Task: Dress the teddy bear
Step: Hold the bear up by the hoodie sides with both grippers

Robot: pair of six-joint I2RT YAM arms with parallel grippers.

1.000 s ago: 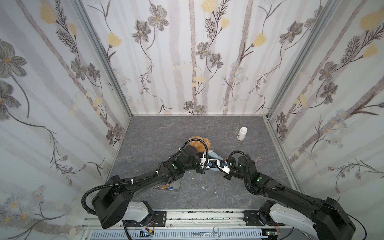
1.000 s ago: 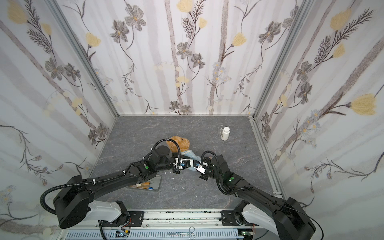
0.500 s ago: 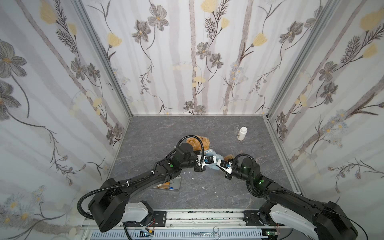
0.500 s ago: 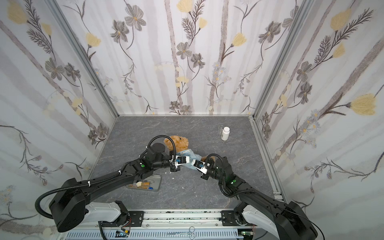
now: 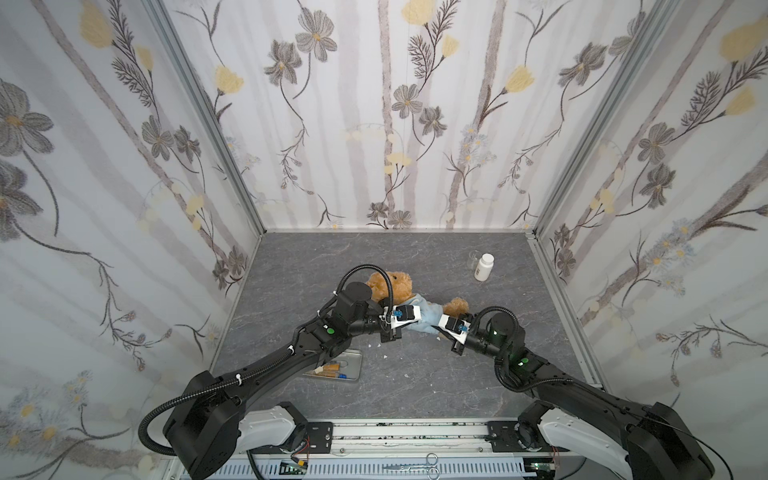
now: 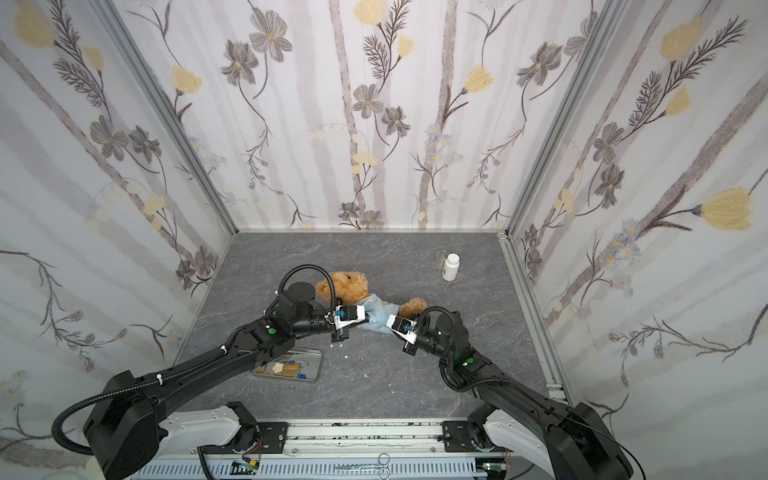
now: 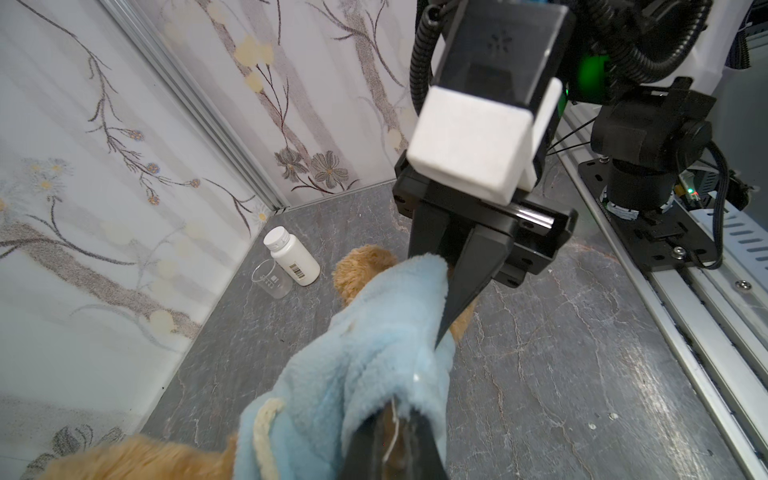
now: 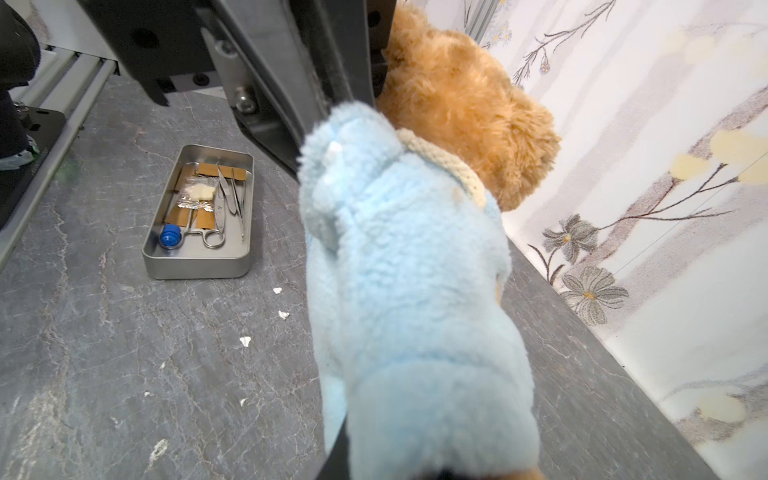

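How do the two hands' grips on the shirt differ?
The left hand pinches the shirt beside the collar, by the bear's head; the right hand pinches the opposite end, by the legs. The left hand's fingers show in its wrist view; the right hand's hide under fabric. Both are shut on the shirt.

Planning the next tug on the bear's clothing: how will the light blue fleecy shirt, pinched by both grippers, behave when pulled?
Probably floppy: the light blue fleecy shirt bunches between the left gripper and right gripper. Pulling may drag the golden-brown plush bear along, since the shirt wraps its body. Its fuzzy pile should resist slipping from the shut jaws.
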